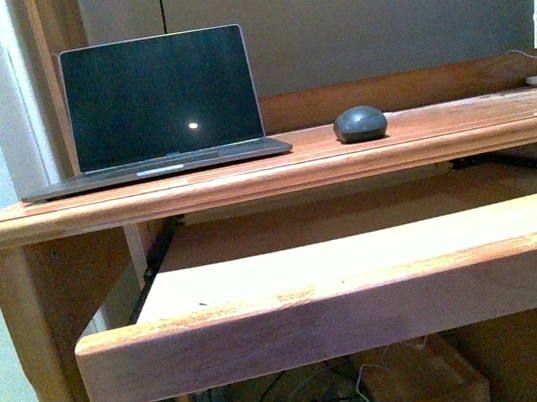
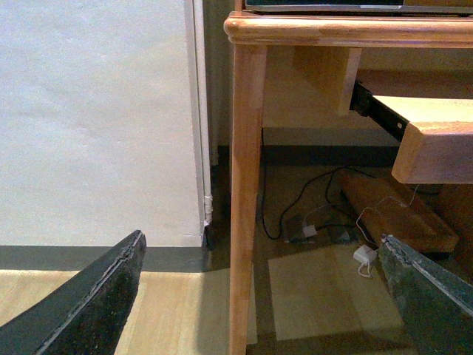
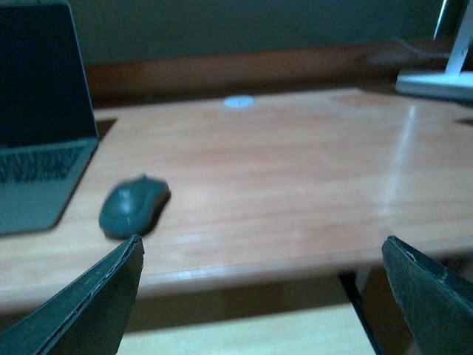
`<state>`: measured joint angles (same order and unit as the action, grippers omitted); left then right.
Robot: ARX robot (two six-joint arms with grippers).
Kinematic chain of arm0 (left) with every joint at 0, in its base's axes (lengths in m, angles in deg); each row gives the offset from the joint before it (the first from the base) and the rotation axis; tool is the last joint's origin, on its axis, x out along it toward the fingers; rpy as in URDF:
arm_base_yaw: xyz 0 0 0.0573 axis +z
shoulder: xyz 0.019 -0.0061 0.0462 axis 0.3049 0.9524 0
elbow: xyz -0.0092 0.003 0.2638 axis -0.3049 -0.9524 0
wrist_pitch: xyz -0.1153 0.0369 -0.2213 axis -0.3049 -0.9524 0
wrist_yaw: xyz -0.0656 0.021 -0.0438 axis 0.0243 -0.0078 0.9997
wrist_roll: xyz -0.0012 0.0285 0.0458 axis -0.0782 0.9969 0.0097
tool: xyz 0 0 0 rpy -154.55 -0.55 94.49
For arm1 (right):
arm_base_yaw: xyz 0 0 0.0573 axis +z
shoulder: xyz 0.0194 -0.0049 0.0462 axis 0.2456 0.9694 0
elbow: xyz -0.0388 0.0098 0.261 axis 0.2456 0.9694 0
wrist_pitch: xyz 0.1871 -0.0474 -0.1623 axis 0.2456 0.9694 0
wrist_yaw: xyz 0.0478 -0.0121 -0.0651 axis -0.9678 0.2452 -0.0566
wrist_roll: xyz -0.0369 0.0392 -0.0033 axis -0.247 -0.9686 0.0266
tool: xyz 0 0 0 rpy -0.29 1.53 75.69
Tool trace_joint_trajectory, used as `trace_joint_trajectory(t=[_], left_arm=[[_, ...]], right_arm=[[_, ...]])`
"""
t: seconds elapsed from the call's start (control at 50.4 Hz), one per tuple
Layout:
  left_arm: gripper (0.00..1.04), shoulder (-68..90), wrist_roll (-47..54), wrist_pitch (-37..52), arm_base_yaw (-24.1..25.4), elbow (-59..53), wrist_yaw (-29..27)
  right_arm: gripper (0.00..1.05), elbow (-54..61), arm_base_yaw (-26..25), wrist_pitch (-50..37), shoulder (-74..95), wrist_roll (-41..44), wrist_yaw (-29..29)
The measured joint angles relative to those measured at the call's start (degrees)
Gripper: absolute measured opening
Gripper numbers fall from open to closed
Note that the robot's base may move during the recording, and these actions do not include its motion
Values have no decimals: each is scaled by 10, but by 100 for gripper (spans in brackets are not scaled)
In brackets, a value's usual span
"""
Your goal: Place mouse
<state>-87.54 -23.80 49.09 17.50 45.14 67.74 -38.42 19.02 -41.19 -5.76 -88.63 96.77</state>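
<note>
I can read no text, label, brand or number anywhere. The laptop (image 1: 160, 98) screen is dark, its keys are too blurred to make out, and any marking on the mouse (image 1: 360, 124) is too small to tell.

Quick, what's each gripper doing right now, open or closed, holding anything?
Left gripper: open, holding nothing.
Right gripper: open, holding nothing; the mouse is not gripped.
</note>
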Motion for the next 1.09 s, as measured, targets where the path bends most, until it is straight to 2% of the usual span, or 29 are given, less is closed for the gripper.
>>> trace_joint_trajectory(t=[0.079, 0.159, 0.397, 0.615, 1.092], left_arm=[[97, 0, 0, 0, 0, 0, 0], [97, 0, 0, -1, 0, 0, -2], [97, -1, 0, -1, 0, 0, 0], [97, -1, 0, -1, 0, 0, 0], [97, -1, 0, -1, 0, 0, 0]], right_arm=[[97, 85, -23, -25, -55, 18, -36], [97, 221, -32, -36, -112, 32, -45], [97, 401, -4, -98, -129, 40, -7], [97, 403, 37, -144, -74, 25, 31], [97, 274, 127, -157, 51, 0, 105]])
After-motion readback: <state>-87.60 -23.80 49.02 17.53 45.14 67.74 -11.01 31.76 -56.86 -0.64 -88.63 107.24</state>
